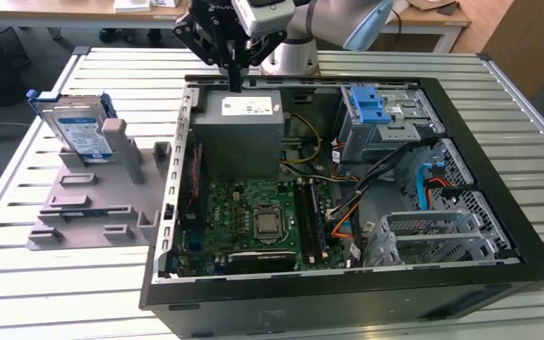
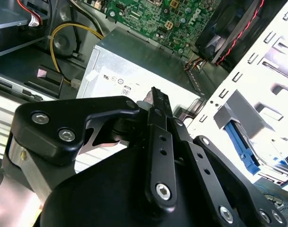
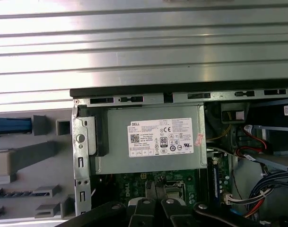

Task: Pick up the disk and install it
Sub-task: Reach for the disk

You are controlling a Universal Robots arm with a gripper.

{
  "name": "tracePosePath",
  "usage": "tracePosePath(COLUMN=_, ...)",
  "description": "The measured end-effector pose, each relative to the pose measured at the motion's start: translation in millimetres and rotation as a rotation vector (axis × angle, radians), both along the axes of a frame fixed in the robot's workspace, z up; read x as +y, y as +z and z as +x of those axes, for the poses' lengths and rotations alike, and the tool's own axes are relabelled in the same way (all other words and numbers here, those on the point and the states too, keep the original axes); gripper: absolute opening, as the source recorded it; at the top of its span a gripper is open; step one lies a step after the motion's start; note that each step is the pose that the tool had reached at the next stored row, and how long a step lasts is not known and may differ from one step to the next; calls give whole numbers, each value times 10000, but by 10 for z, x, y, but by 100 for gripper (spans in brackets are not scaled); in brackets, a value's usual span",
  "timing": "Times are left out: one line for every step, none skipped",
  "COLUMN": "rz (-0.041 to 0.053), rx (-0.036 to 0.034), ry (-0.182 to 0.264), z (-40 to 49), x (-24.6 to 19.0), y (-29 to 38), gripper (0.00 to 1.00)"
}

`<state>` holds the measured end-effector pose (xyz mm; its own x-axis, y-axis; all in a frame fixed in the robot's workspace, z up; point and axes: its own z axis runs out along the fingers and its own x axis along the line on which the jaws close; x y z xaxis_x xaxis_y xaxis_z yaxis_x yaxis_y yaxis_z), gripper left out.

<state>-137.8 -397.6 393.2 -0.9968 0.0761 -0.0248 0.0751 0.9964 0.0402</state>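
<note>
The black gripper (image 1: 235, 85), pinched closed and empty, hangs over the boxy grey power supply (image 1: 241, 134). The flat, blue-framed disk (image 1: 81, 134) stands upright in a grey plastic rack (image 1: 93, 205).

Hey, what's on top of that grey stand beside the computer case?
The disk, in its blue frame, stands on edge at the far end of the grey stand in the exterior view. A grey post of the stand covers its lower corner, so how it seats cannot be seen.
</note>
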Motion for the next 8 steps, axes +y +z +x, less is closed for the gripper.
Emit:
tracePosePath(rz=-4, rx=0, ry=0, z=0, x=0, y=0, gripper=11)
tracePosePath(rz=-5, rx=0, ry=0, z=-1, x=1, y=0, gripper=11)
tracePosePath(rz=-6, rx=1, ry=-1, z=-4, x=2, y=0, gripper=11)
tracePosePath(rz=-6, rx=0, ry=-2, z=-9, x=3, y=0, gripper=11)
tracePosePath(rz=-5, rx=0, ry=-1, z=-16, x=3, y=-1, gripper=11)
tracePosePath(rz=-5, rx=0, ry=0, z=-23, x=3, y=-1, gripper=11)
tracePosePath(rz=-5, rx=0, ry=-1, z=-30, x=4, y=-1, gripper=11)
tracePosePath(rz=-5, rx=0, ry=0, z=-38, x=4, y=-1, gripper=11)
